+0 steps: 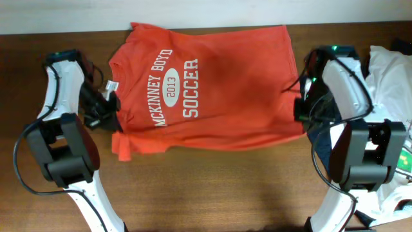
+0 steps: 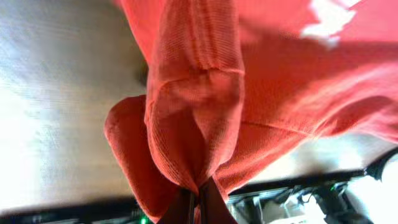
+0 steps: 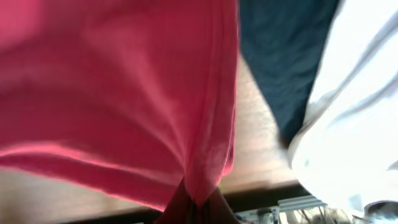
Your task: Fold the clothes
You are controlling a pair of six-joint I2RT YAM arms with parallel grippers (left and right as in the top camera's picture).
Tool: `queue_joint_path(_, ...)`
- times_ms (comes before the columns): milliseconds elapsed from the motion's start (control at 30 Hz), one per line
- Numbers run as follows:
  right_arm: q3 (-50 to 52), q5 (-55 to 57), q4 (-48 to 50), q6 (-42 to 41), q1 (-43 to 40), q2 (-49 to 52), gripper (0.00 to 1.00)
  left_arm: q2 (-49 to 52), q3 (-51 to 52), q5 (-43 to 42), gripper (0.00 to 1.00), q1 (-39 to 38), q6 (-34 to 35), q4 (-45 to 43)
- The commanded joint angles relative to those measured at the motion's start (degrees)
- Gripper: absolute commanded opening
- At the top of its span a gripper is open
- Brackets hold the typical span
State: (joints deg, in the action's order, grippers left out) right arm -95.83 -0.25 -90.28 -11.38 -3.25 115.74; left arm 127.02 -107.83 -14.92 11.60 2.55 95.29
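Observation:
The orange-red T-shirt [image 1: 212,84] with white "McKinney Boyd 2013 Soccer" lettering is spread across the far middle of the table, collar to the left, hem to the right. My left gripper [image 1: 113,120] is shut on the shirt's left sleeve and shoulder cloth, which bunches up from the jaws in the left wrist view [image 2: 196,198]. My right gripper [image 1: 300,111] is shut on the shirt's hem at its right edge. The cloth rises taut from the jaws in the right wrist view [image 3: 198,202].
A dark navy garment [image 3: 283,56] and a white shirt [image 1: 389,71] lie at the right end of the wooden table [image 1: 212,187], close to my right arm. A green patch [image 1: 405,159] shows at the far right edge.

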Motion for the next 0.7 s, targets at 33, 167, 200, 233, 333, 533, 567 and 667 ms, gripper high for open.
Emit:
queue_joint_path(33,10.88,-1.03,3.61,0.15,-0.5,-2.93,0.04,-3.93,12.81,4.44,0.0,0.28,-0.24,-4.07)
queue_joint_path(167,23.45,-1.03,7.3,-2.99,-0.52,-14.62,0.04,-24.44,33.05,9.44,0.0,5.84,6.73,-15.21)
queue_joint_path(200,26.32,-0.98,7.65,-4.42,-0.55,-21.07,0.04,-32.65,36.61,9.22,0.0,9.75,7.56,-16.26)
queue_joint_path(233,26.97,-0.94,7.65,-5.11,-0.55,-23.41,0.04,-35.67,37.57,9.2,0.0,11.32,8.13,-16.2)
queue_joint_path(333,28.09,-0.94,5.44,-5.66,-0.55,-30.4,0.04,-43.39,39.8,9.2,0.0,13.77,8.55,-15.76)
queue_joint_path(533,28.44,-0.68,13.75,-5.62,-0.52,-31.85,0.04,-46.25,40.44,4.57,0.0,13.7,9.77,-23.78)
queue_joint_path(567,28.44,-0.81,19.47,-5.4,-0.52,-31.8,0.04,-46.12,40.65,2.08,0.0,13.7,10.71,-27.17)
queue_joint_path(667,28.44,-0.81,30.84,-5.4,-0.52,-31.69,0.04,-42.62,43.25,-3.48,0.0,13.0,10.71,-38.56)
